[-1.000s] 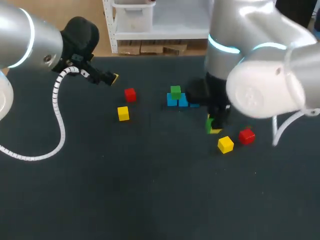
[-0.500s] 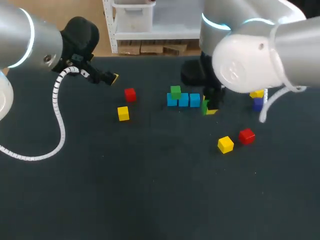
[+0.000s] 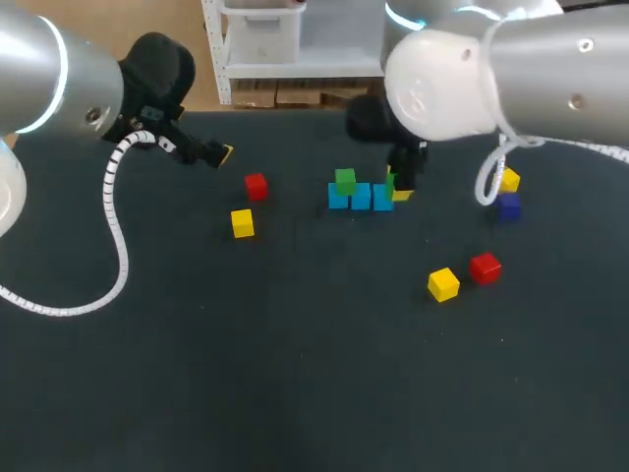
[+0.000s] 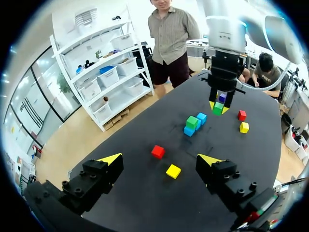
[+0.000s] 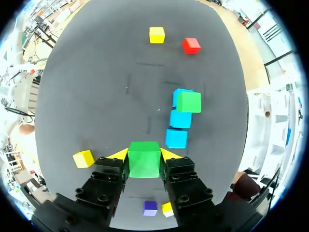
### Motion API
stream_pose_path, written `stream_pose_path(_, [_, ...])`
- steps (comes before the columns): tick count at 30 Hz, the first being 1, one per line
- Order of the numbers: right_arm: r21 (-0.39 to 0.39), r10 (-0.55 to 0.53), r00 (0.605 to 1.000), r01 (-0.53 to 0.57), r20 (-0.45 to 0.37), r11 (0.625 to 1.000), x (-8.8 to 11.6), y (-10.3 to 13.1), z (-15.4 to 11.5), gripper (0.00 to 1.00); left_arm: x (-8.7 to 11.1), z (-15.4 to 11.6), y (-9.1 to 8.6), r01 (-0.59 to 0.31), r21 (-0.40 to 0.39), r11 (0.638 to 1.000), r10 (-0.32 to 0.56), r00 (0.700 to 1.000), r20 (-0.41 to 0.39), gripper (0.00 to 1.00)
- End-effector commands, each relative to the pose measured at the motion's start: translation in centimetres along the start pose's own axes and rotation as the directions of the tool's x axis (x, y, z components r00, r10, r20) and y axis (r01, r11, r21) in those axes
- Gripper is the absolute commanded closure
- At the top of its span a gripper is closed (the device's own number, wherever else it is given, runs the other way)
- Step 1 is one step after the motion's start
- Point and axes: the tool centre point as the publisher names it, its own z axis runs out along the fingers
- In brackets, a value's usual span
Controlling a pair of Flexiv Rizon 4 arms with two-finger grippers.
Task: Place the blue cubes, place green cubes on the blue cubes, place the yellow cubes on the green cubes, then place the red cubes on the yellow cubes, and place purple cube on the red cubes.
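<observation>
My right gripper (image 5: 144,153) pinches a green cube (image 5: 144,163) between both yellow tips, just short of a row of three blue cubes (image 5: 180,119), the farthest one carrying a second green cube (image 5: 188,102).

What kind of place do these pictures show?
Probably a robot test bench: a dark table with a row of blue cubes, and the right tool gripping a green cube.

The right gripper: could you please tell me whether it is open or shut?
Shut on a green cube: both fingers of the right gripper press its opposite sides.
</observation>
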Motion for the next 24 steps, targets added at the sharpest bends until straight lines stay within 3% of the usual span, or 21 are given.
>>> stream_pose_path(1, [-0.088,0.007,1.0,-0.007,-0.005,0.996,-0.5,-1.5,0.3,1.0,0.0,0.1,0.1,-0.001,0.002,1.0,0.001,1.0,0.002,0.0])
stream_pose_path(24, [-0.135,0.019,0.999,-0.026,-0.05,0.99,-2.0,-4.3,1.8,1.0,0.0,0.1,0.1,-0.001,0.002,1.0,0.001,1.0,0.002,0.0])
